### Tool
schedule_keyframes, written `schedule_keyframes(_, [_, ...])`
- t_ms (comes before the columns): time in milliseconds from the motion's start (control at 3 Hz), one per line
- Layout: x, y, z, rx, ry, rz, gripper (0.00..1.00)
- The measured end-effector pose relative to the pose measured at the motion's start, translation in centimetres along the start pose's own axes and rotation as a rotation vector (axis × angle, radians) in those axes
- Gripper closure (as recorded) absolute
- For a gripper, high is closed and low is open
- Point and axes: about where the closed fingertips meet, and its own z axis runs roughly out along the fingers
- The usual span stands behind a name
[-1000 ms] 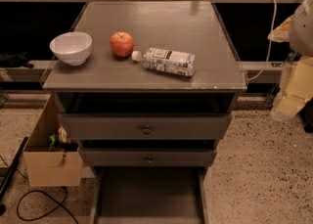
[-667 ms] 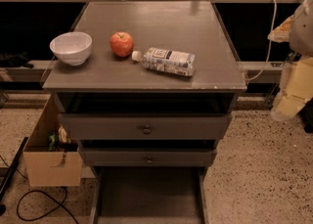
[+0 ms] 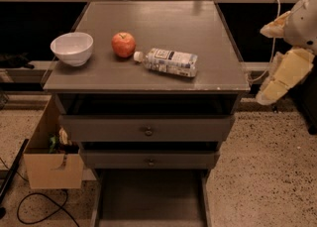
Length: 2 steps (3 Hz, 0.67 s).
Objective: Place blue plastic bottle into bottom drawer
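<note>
The blue plastic bottle (image 3: 169,62) lies on its side on the grey cabinet top (image 3: 163,23), with its white cap pointing left toward an apple. The bottom drawer (image 3: 148,198) is pulled out below the two upper drawers; its flat floor shows nothing in it. My gripper (image 3: 281,78) hangs at the right edge of the view, beside the cabinet's right front corner. It is well to the right of the bottle and apart from it, and holds nothing that I can see.
A red apple (image 3: 123,44) and a white bowl (image 3: 72,48) stand left of the bottle. Two upper drawers with knobs (image 3: 147,131) are slightly out. A cardboard box (image 3: 49,164) and cables (image 3: 29,206) lie on the floor at left.
</note>
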Motion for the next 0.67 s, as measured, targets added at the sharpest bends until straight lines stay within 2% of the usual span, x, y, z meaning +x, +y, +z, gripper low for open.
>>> schedule_keyframes(333, [-1.7, -2.4, 1.2, 0.01, -0.164, 0.003, 0.0])
schedule_keyframes(667, [-4.3, -3.5, 2.9, 0.018, -0.24, 0.024, 0.0])
